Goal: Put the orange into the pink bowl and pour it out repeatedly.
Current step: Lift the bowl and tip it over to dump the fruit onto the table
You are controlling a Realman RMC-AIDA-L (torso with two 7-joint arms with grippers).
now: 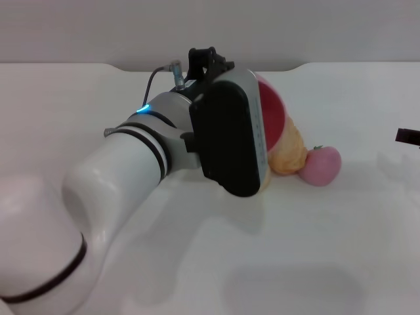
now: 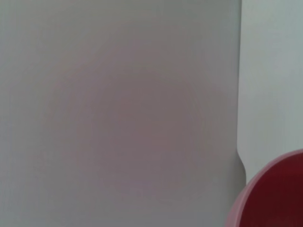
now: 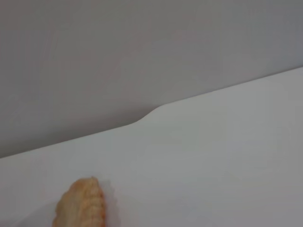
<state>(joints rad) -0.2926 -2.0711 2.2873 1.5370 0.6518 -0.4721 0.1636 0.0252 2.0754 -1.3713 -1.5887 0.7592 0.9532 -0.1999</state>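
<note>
- Pink bowl (image 1: 272, 111) sits raised at scene centre, tipped on its side, mostly hidden behind the left arm's wrist housing; only a curved slice of its glossy wall shows in the head view. A stretch of its rim (image 2: 265, 198) fills one corner of the left wrist view.
- Bowl contents: cannot tell; only part of the interior is exposed in any view.
- Orange: not seen in any view, whereabouts cannot be told.
- Left end effector: behind its own black wrist housing (image 1: 230, 134) in the head view, right at the bowl. It is nearly closed, most likely gripping the bowl.
- Yellow-orange ridged toy food (image 1: 292, 154) lies on the tabletop (image 1: 328, 262) just below and right of the bowl; it shows too in the right wrist view (image 3: 80, 203).
- Pink round fruit (image 1: 321, 164) rests against the right side of that ridged piece.
- Right end effector (image 1: 408, 136): only a dark sliver at the far right edge, well apart from the bowl; its state cannot be told.
</note>
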